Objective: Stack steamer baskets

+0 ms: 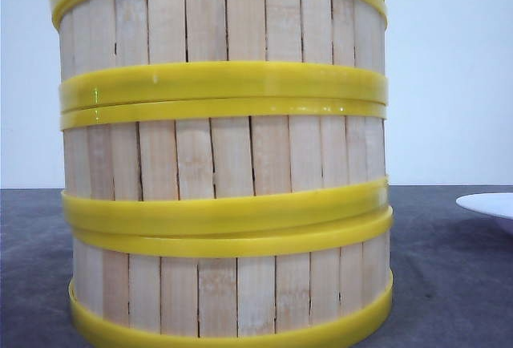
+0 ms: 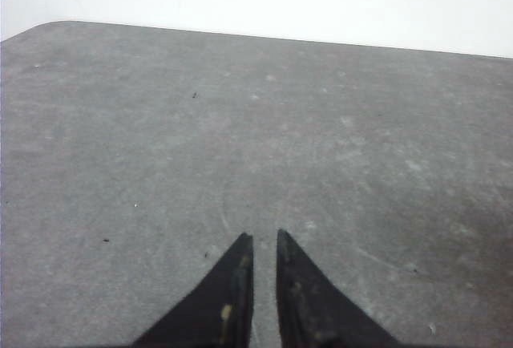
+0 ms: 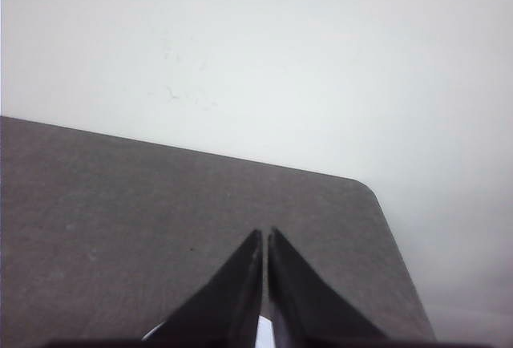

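Three steamer baskets stand one on another in the front view, close to the camera: the bottom basket (image 1: 232, 292), the middle basket (image 1: 224, 159) and the top basket (image 1: 216, 19). Each has pale slat walls and yellow rims. The top one's upper edge is cut off by the frame. Neither gripper shows in the front view. In the left wrist view my left gripper (image 2: 264, 236) hangs over bare grey table with its fingers nearly together and nothing between them. My right gripper (image 3: 265, 232) is shut and empty in the right wrist view.
A white plate (image 1: 489, 204) lies on the dark grey table (image 1: 449, 284) at the right; a sliver of the plate (image 3: 264, 330) shows under the right fingers. The table's rounded far corner (image 3: 365, 188) and a pale wall lie beyond.
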Robot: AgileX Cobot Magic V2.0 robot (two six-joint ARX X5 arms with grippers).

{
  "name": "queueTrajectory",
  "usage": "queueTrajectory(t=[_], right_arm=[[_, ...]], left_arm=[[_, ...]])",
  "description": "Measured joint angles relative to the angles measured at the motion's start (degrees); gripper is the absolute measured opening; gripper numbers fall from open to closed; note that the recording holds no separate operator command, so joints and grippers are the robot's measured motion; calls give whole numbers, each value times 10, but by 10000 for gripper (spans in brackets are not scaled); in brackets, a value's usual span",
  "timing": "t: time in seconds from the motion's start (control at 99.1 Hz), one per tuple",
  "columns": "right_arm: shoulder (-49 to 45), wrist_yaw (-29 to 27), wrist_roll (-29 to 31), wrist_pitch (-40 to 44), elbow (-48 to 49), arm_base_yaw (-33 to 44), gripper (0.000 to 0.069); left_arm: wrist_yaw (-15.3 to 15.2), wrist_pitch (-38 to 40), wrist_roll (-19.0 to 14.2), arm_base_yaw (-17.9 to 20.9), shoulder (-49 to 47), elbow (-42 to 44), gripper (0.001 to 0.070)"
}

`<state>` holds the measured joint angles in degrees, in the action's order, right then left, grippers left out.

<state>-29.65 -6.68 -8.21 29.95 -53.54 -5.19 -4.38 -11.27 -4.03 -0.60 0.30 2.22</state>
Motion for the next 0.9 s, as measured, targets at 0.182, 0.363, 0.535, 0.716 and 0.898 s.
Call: queueTrajectory(t=[0.182,0.363,0.535,0.716,0.898], right_arm=[[40,65,-5,-75,122,52,7],[92,71,-4,-129,245,75,7],[150,71,-3,-183,343,85,7],[201,71,2,-201,416,99,7],[246,71,16,-202,473,105,7]], left_arm=[[0,0,0,0,0,0,25],[0,0,0,0,0,0,25],[0,0,0,0,0,0,25],[0,0,0,0,0,0,25],[0,0,0,0,0,0,25]])
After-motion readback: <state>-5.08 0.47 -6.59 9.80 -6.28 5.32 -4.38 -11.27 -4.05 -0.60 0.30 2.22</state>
